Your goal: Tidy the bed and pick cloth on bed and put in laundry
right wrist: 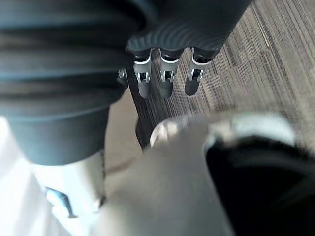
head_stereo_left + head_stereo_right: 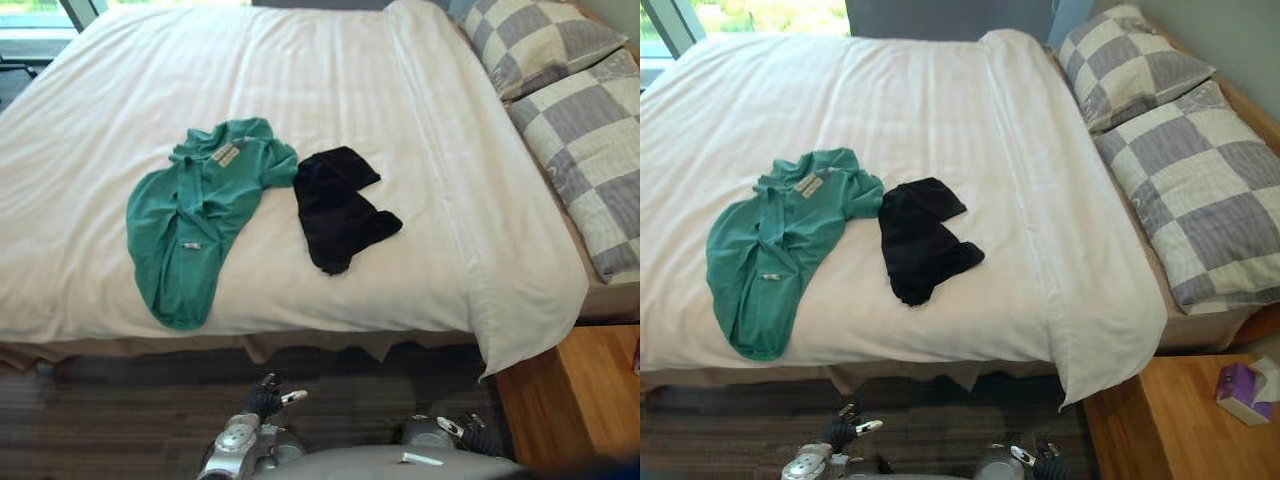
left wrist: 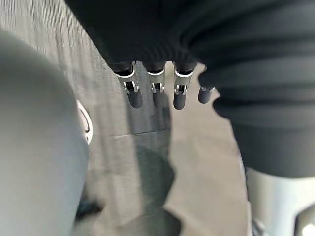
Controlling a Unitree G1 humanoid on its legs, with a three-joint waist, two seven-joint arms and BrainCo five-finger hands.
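– Down at the bottom edge, what are the hands doing?
– Both hang low over the dark striped carpet (image 2: 120, 410). The left hand (image 2: 263, 401) is left of centre and the right hand (image 2: 478, 436) is further right. Each wrist view shows fingers (image 3: 134, 97) pointing loosely down, nearly straight, with nothing between them. The right hand's fingers (image 1: 143, 83) look the same, relaxed and holding nothing.
– Any containers?
– One, at the lower right of the right eye view. A small purple tissue box (image 2: 1243, 392) sits on a wooden surface (image 2: 1180, 420) beside the bed, with a white tissue poking out of its top.
– And the clothes?
– Both lie on the bed (image 2: 400, 100), in the lower left part of the white duvet near its front edge. The green shirt (image 2: 195, 215) is spread out crumpled, its hem almost at the edge. The black cloth (image 2: 338, 208) is bunched just to its right, touching the shirt's sleeve.
– Anything in the way?
– Nothing lies on either piece.
– Any writing?
– A pale label (image 2: 226, 153) sits at the shirt's collar and a small tag (image 2: 190, 244) lower down, both too small to read.
– Further back?
– The duvet's folded edge runs up the right side. Past it are two checkered pillows, the nearer pillow (image 2: 590, 160) and the farther pillow (image 2: 535, 40). A window (image 2: 760, 15) is at the upper left.
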